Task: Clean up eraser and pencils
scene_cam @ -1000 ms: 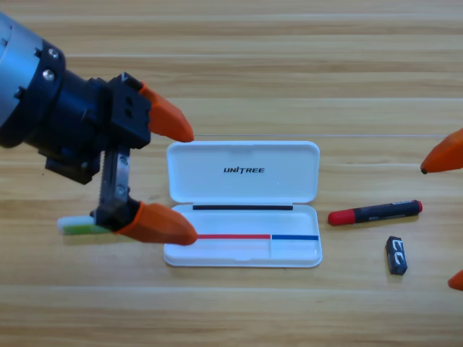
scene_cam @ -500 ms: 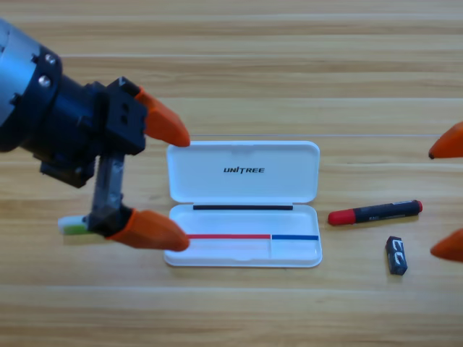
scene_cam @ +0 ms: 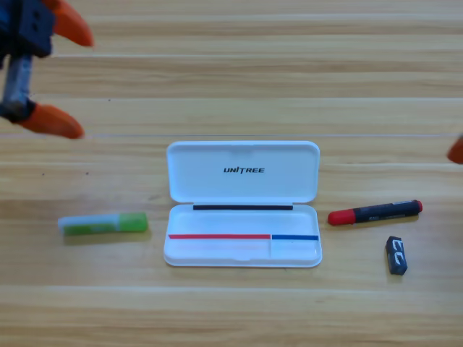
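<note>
The red pencil [scene_cam: 375, 212], a marker-like stick with a red cap end, lies on the table right of the open white case [scene_cam: 197, 177]. The small black eraser [scene_cam: 396, 255] with white marks sits just below the pencil's right end. My left gripper [scene_cam: 85, 87] hangs open at the top left corner, far from both, with nothing between its orange jaws. My right gripper [scene_cam: 457, 150] shows only as an orange sliver at the right edge, above the pencil.
A green and white marker [scene_cam: 103, 223] lies flat on the table left of the case's tray. The case's lid stands folded back toward the far side.
The left gripper has pulled back up and left from beside the case, uncovering the green and white marker. The right gripper has drawn back almost out of the picture.
</note>
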Motion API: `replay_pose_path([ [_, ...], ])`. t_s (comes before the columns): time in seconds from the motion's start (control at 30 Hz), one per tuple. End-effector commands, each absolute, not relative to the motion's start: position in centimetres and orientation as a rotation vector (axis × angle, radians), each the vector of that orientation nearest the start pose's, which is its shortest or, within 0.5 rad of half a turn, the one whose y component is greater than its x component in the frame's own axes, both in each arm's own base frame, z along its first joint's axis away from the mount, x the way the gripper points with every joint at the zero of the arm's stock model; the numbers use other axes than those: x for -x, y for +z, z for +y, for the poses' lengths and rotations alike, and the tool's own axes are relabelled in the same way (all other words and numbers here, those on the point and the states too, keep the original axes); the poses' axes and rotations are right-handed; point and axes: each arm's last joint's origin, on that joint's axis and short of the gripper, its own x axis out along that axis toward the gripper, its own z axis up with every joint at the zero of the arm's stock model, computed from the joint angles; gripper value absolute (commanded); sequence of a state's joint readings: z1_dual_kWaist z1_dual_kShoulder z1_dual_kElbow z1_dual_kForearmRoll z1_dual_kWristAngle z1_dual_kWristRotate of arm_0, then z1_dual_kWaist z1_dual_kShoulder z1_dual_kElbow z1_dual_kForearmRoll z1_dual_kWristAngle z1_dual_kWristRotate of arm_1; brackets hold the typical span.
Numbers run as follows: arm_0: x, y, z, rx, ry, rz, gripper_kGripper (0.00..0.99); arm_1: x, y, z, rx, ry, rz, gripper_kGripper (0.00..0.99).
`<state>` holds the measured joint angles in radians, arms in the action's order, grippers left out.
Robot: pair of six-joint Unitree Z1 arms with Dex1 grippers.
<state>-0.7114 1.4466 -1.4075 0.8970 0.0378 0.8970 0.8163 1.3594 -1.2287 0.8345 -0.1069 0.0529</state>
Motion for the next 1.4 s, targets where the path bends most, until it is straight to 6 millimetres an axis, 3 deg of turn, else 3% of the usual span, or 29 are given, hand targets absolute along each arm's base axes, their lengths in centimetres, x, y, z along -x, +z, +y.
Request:
replay_pose_path([
  [0.03, -24.3, 35.2, -13.0, -1.144, -0.994, 0.793, 0.988, -19.7, 31.3, 17.8, 0.275, 0.433, 1.251, 0.982],
  [0.17, -26.6, 32.6, -12.8, -1.126, -1.028, 0.885, 0.989, -21.7, 28.1, 19.6, 0.166, 0.316, 1.392, 0.985],
  [0.43, -29.3, 27.6, -13.9, -1.093, -1.071, 1.064, 0.988, -24.5, 23.1, 21.0, 0.03, 0.106, 1.448, 0.983],
  [0.63, -30.3, 25.5, -14.4, -1.07, -1.093, 1.13, 0.988, -25.5, 19.8, 21.1, 0.019, 0.051, 1.467, 0.98],
  [0.9, -30.4, 23.1, -15.0, -1.043, -1.097, 1.206, 0.986, -25.7, 17.8, 21.3, 0.031, 0.035, 1.514, 0.893],
  [1.0, -30.3, 22.6, -15.3, -1.047, -1.105, 1.204, 0.989, -25.9, 17.2, 21.5, 0.03, 0.038, 1.512, 0.818],
  [1.13, -30.2, 21.6, -15.9, -1.051, -1.122, 1.209, 0.988, -26.0, 16.4, 21.7, 0.026, 0.044, 1.536, 0.808],
  [1.27, -29.9, 20.6, -16.2, -1.059, -1.136, 1.209, 0.988, -26.2, 15.8, 22.0, 0.02, 0.052, 1.535, 0.644],
  [1.4, -30.0, 19.8, -16.5, -1.061, -1.137, 1.203, 0.988, -26.0, 15.5, 22.2, 0.001, 0.074, 1.566, 0.405],
])
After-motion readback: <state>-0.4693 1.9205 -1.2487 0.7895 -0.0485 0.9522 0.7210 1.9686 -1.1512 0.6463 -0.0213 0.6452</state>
